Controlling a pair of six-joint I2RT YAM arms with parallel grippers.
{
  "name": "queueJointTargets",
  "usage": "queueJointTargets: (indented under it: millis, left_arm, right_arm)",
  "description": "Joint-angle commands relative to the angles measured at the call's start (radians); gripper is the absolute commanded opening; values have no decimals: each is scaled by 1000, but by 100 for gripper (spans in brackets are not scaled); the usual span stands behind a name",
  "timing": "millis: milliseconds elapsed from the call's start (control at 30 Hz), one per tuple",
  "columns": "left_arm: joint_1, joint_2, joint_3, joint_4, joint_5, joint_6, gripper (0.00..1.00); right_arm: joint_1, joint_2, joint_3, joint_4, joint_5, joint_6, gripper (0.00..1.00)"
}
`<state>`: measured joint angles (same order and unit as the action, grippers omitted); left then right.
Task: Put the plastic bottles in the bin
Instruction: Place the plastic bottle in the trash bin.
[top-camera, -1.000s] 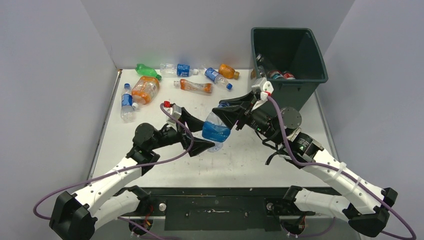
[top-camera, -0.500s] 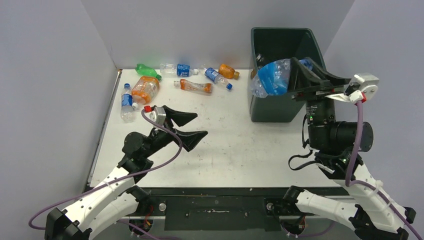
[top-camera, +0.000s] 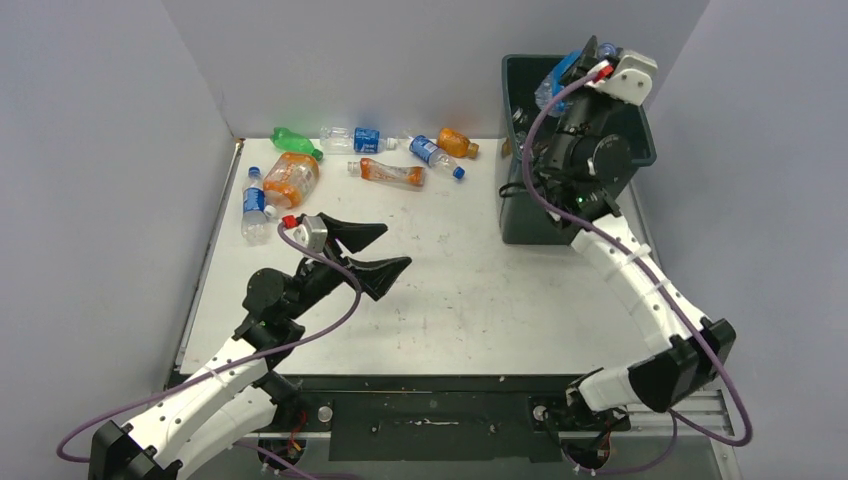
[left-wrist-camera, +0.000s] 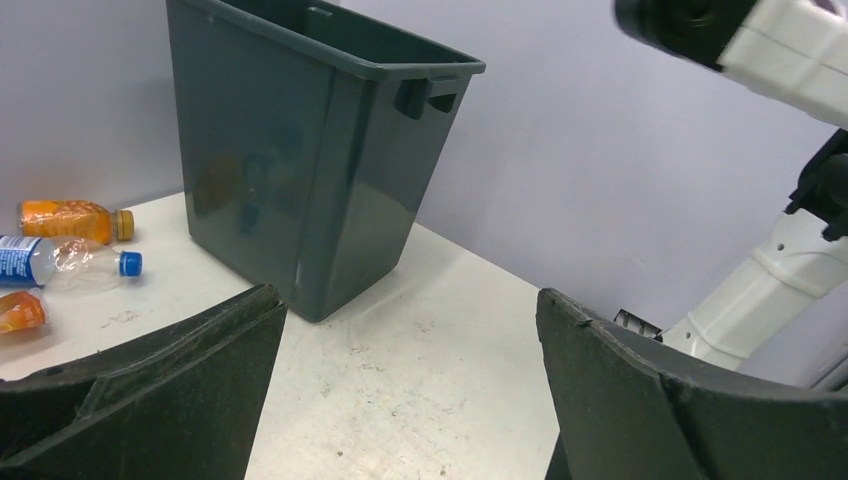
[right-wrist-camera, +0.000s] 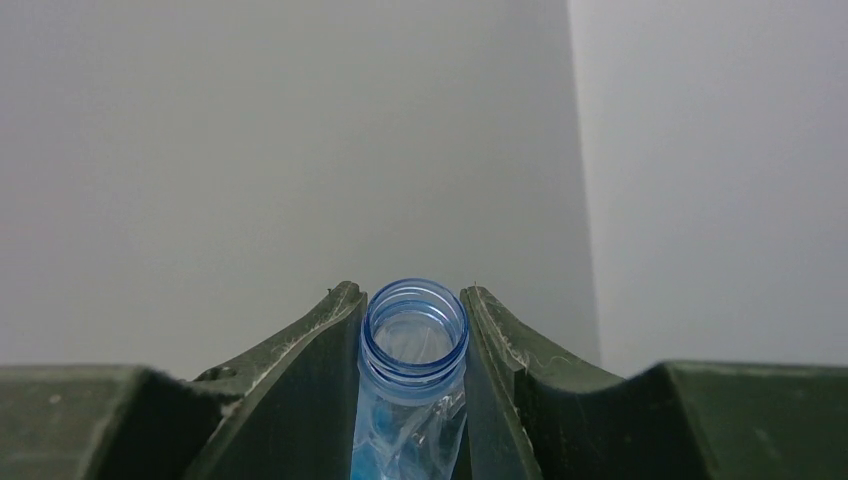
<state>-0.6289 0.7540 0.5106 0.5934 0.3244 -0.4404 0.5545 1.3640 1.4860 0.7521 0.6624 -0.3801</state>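
The dark green bin (top-camera: 528, 210) stands at the back right; it also shows in the left wrist view (left-wrist-camera: 300, 150). My right gripper (top-camera: 582, 55) is raised over the bin's far side, shut on a crumpled clear blue bottle (top-camera: 558, 78). In the right wrist view the gripper (right-wrist-camera: 414, 322) clamps the bottle's open, capless neck (right-wrist-camera: 414, 335) against a bare wall. My left gripper (top-camera: 397, 248) is open and empty over mid-table (left-wrist-camera: 408, 300). Several bottles lie at the back left: green (top-camera: 295, 140), large orange (top-camera: 291, 180), clear with blue labels (top-camera: 253, 205) (top-camera: 355, 138) (top-camera: 435, 155), orange (top-camera: 390, 172) (top-camera: 457, 142).
White walls close in the table at the back and both sides. The right arm (top-camera: 640, 280) arches up beside the bin's right front. In the left wrist view an orange bottle (left-wrist-camera: 65, 218) and a blue-capped bottle (left-wrist-camera: 70, 262) lie left of the bin.
The right arm has taken the blue bottle from the left gripper, swung it up to the bin's rim, then over the bin's far side. The left gripper pulled back, open.
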Motion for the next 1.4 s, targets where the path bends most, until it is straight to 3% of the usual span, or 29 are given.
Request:
queueJointTargets:
  millis: [0,300,633,1033,1200,1367]
  left_arm:
    - [-9,-24,8,22,-9,22,96]
    - [-9,-35,14,7,-26,32,96]
    - [-11,-49,14,-6,-37,41,96]
    - [-11,-29,20,-7,-32,35,96]
    - [-11,-41,16,-14,-56,40,96]
    - [-11,-90,7,-53,-205,83,96]
  right_arm:
    - [-190,48,61,-3,-24,221,5]
    - [-319,233,158,-105,-58,424,5]
    - [-373,394,288,-183,-63,493,5]
    - [-412,454,287,-214,-75,538,5]
    - [-412,486,300,-241,-98,564,11]
    - [-412,505,319,-255,-190,610,33]
